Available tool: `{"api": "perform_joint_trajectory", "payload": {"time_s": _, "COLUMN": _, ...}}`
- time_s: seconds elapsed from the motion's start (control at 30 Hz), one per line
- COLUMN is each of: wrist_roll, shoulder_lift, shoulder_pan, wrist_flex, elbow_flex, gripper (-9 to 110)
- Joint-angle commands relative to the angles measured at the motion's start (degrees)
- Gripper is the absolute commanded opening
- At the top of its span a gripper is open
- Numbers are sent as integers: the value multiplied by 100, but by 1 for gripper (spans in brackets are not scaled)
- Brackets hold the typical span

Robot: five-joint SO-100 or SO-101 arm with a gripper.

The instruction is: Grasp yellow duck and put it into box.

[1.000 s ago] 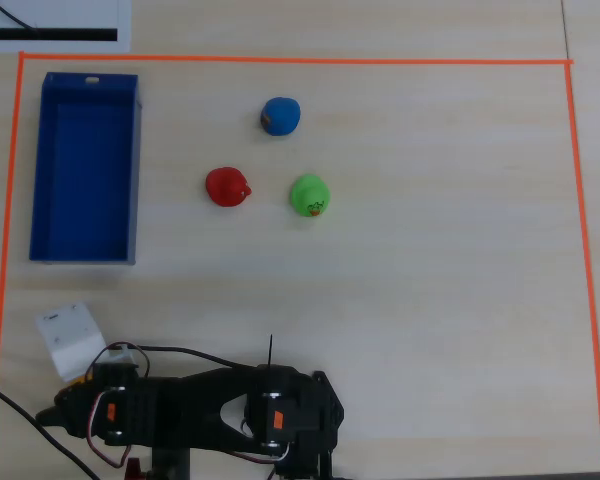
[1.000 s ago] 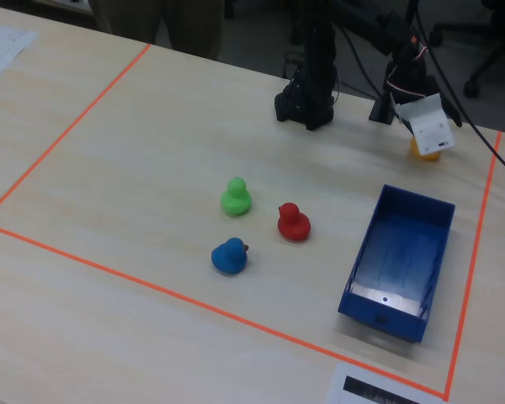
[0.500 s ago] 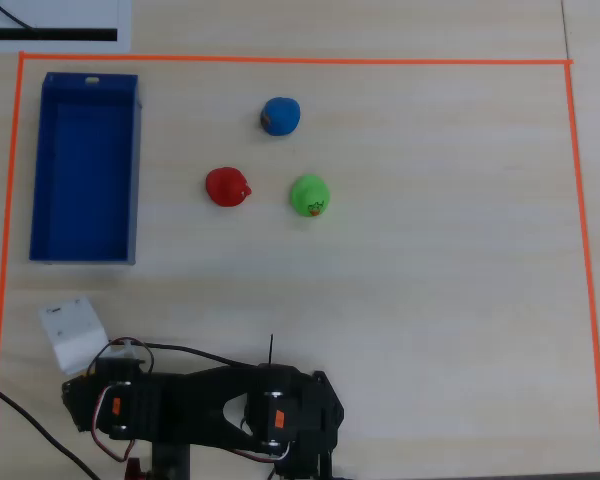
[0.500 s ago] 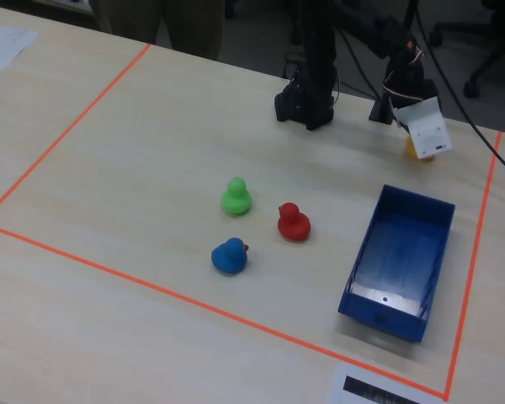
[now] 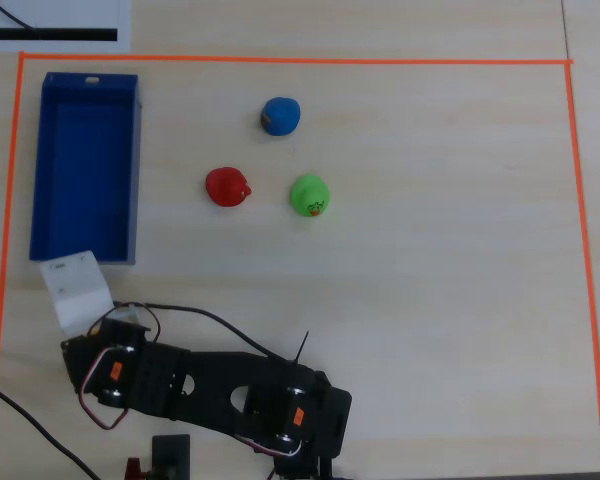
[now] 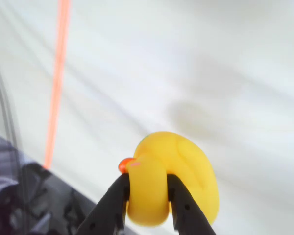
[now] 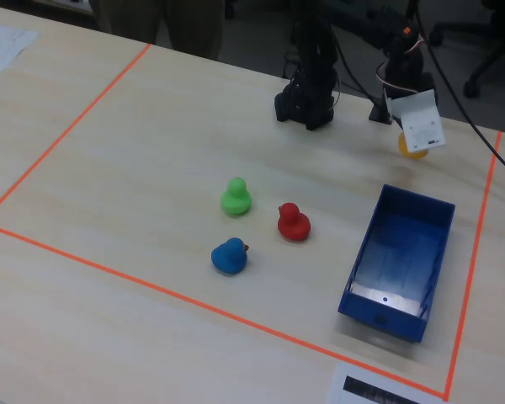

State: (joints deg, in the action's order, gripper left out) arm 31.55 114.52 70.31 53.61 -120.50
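Low centre of the wrist view: gripper point(image 6: 147, 208) clamped on yellow duck point(image 6: 179, 169). Overhead view hides the duck; box point(image 5: 48, 150) at upper left.

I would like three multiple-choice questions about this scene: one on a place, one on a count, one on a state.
1. Where is the yellow duck?
A. inside the box
B. between the pincer's fingers
C. next to the red duck

2. How many ducks stand loose on the table?
A. three
B. one
C. five

3. What is in the box?
A. a green duck
B. two ducks
C. nothing

Answers:
1 B: the wrist view shows the pincer clamped on the yellow duck.
2 A: red duck, green duck and blue duck.
3 C: the box shows only its bare blue floor.
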Motion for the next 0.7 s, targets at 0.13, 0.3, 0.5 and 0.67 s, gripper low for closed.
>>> {"api": "perform_joint_trajectory", "payload": {"time_s": 0.13, "wrist_roll": 580, "shoulder_lift": -70, "shoulder_pan": -1072, "wrist_flex": 1354, "elbow_flex": 2391, "gripper": 0}}
{"api": "perform_joint_trajectory", "payload": {"time_s": 0.3, "wrist_roll": 703, "shoulder_lift": -545, "shoulder_pan": -1494, "wrist_flex": 932, "elbow_flex": 2566, "gripper": 0}}
{"api": "perform_joint_trajectory", "payload": {"time_s": 0.5, "wrist_roll": 554, "shoulder_lift": -1327, "shoulder_pan": -1731, "wrist_flex": 35, "elbow_flex": 2522, "gripper": 0}}
{"api": "perform_joint_trajectory", "payload": {"time_s": 0.67, "wrist_roll": 466, "shoulder_lift": -1951, "shoulder_pan": -2004, "wrist_flex": -352, "elbow_flex": 3015, "gripper": 0}}
